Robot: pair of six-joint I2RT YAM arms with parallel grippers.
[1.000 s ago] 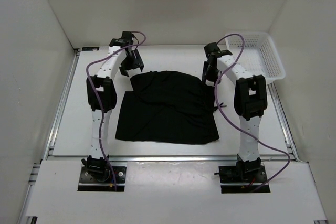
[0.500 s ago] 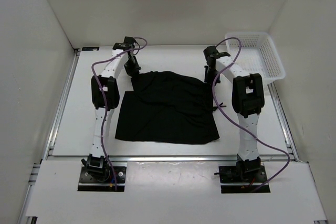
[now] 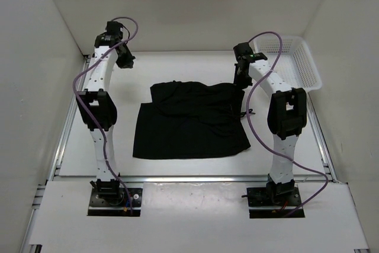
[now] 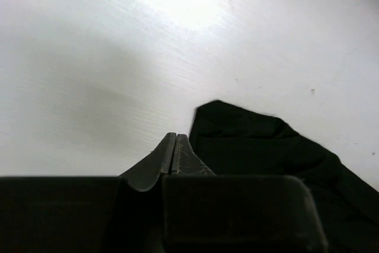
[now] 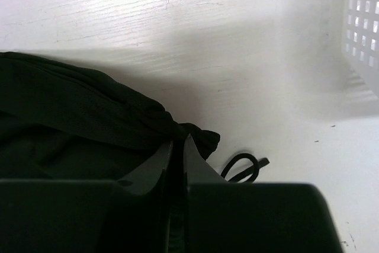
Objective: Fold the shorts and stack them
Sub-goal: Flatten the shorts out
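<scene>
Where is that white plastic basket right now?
In the top view, the white basket sits at the far right corner of the table, beyond and to the right of the black shorts.

Black shorts (image 3: pixel 189 128), white basket (image 3: pixel 309 66) (grid-holed walls), white table (image 3: pixel 106 146)

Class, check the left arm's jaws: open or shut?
Shut. In the left wrist view the jaws meet tip to tip with nothing between them; the shorts are held by the right arm's jaws.
</scene>
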